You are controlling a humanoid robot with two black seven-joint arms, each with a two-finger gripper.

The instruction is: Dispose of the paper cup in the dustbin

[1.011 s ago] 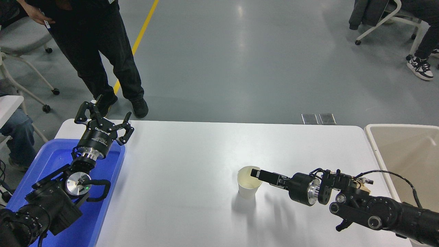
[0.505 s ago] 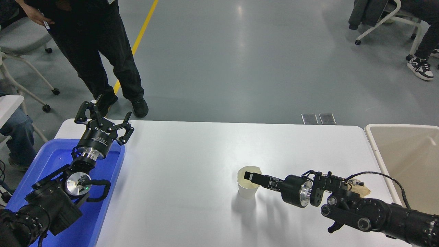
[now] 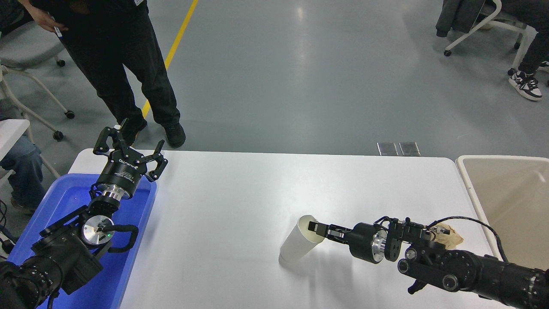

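White paper cup (image 3: 299, 243) lies tipped on the surface (image 3: 240, 206), its mouth turned toward the right claw (image 3: 314, 227), whose fingertips reach into the rim, pinching it. Behind that claw's wrist sits a crumpled brown paper ball (image 3: 448, 235); farther right stands the beige dustbin (image 3: 465, 171). Far left, the parked left claw (image 3: 131, 146) is spread above a blue tray (image 3: 68, 197).

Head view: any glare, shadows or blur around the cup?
Head view: sharp overall, no motion blur. Soft sheen on the white table and a bright glare streak on the grey floor. The paper cup, tilted at the right pincer, casts a faint shadow just below it.
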